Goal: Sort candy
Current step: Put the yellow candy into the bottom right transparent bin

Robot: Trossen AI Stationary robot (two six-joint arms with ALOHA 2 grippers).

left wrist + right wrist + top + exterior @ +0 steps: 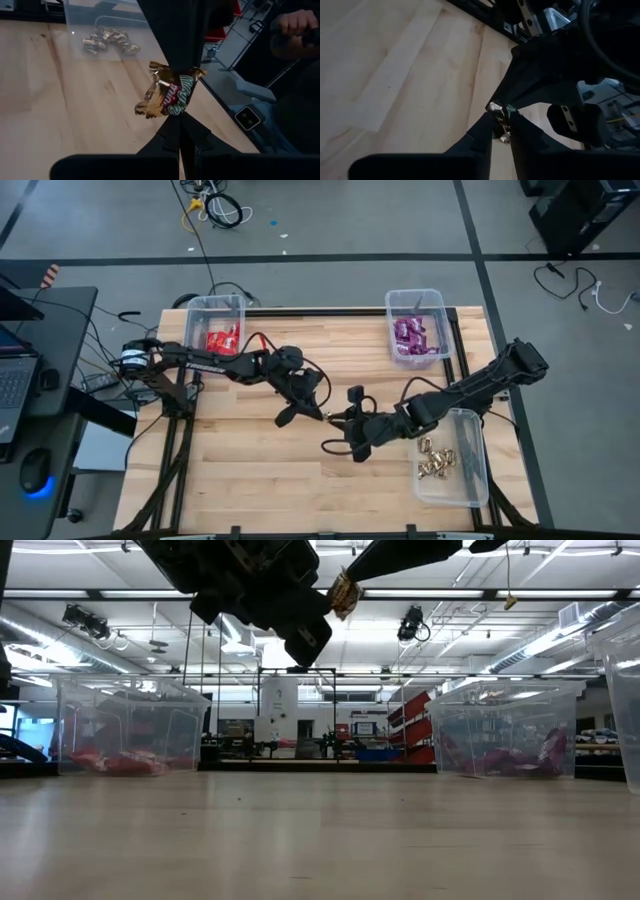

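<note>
— Gold foil, one crumpled candy (170, 95), lifted clear of the table (250, 470) and caught between two sets of tips. Handover, by the look of it?

— Likely so. Left gripper (180, 126) pressed together on the wrapper's lower edge. Right gripper (502, 119) nipped onto the same piece from the opposite side, fingers all but closed, only foil between them.

— Bearing the weight, which one?

— Cannot tell. Both touching it, no slack visible at either.

— Step in hand, then?

— Passing the gold piece across, probably to the left gripper, away from the clear bin (470, 480) behind the right gripper, beside that arm's forearm, with gold pieces (434, 463) lying in it.

— Next move?

— Spreading the right fingers first, with the left pinch firm; then drawing the right gripper back empty. Thin wrapper, small grip: easy to tear or drop if pulled while both clamped.
</note>
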